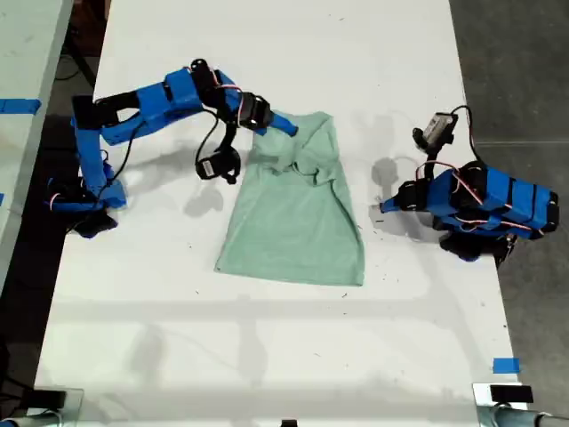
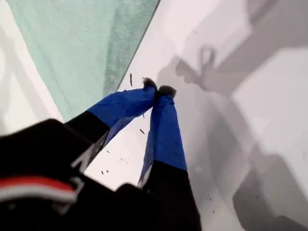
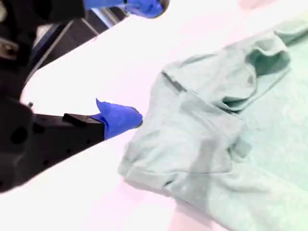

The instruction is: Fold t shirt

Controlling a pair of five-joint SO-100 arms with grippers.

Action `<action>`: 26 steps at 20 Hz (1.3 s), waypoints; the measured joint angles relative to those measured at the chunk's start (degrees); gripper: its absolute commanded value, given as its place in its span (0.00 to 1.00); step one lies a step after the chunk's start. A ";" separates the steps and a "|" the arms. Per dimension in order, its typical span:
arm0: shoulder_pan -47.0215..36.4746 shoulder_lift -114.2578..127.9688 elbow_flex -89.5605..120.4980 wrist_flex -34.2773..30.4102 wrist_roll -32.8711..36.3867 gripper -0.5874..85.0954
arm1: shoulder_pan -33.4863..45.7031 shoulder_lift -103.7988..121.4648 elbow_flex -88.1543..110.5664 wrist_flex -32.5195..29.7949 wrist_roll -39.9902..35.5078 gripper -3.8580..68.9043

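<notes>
The pale mint-green t shirt (image 1: 298,218) lies on the white table (image 1: 267,356), narrowed into a long shape, with its far end bunched and wrinkled (image 3: 216,96). My second gripper (image 1: 284,125) hovers at that bunched end, on the exterior view's left side of the shirt. It is open (image 3: 132,62), and one blue finger (image 3: 120,119) is above the cloth's edge. My first gripper (image 1: 385,206) is beside the shirt's edge on the exterior view's right, its arm folded back. It is shut (image 2: 159,88) over bare table with nothing between the tips, and the shirt (image 2: 82,48) lies just beyond.
A blue tape mark (image 1: 505,365) sits near the table's front corner on the exterior view's right. A second table with blue tape (image 1: 18,106) stands across a dark gap on the exterior view's left. Dark floor borders the exterior view's right.
</notes>
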 measured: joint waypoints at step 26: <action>21.88 113.91 111.27 -9.58 -40.96 0.15 | 0.00 0.00 0.00 0.00 -0.09 0.08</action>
